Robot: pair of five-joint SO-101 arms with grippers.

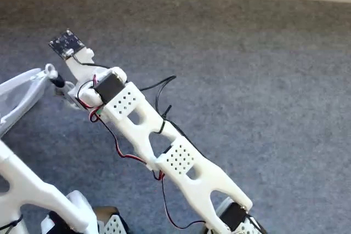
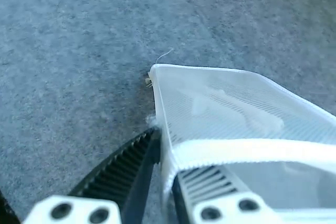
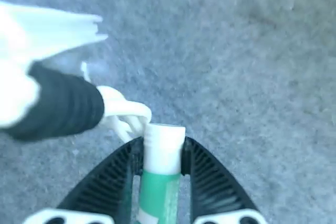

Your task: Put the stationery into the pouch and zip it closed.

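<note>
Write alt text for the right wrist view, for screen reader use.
The right pincer is shut on a white-capped green stick, over a grey carpeted surface. Just beyond the stick's cap are a black ribbed cylinder with a white loop at its end, and the edge of a white pouch.

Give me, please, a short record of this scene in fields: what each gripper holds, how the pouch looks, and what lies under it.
left gripper: shut on the edge of the pouch
pouch: white mesh, held by its edge above the table
right gripper: shut on the green and white stick
green and white stick: between the jaws, its white end pointing toward the pouch
black ribbed item: just ahead of the stick, next to the pouch; cannot tell whether it is inside
zip: cannot tell whether open or closed
grey surface: carpet-like, covers the table
</note>
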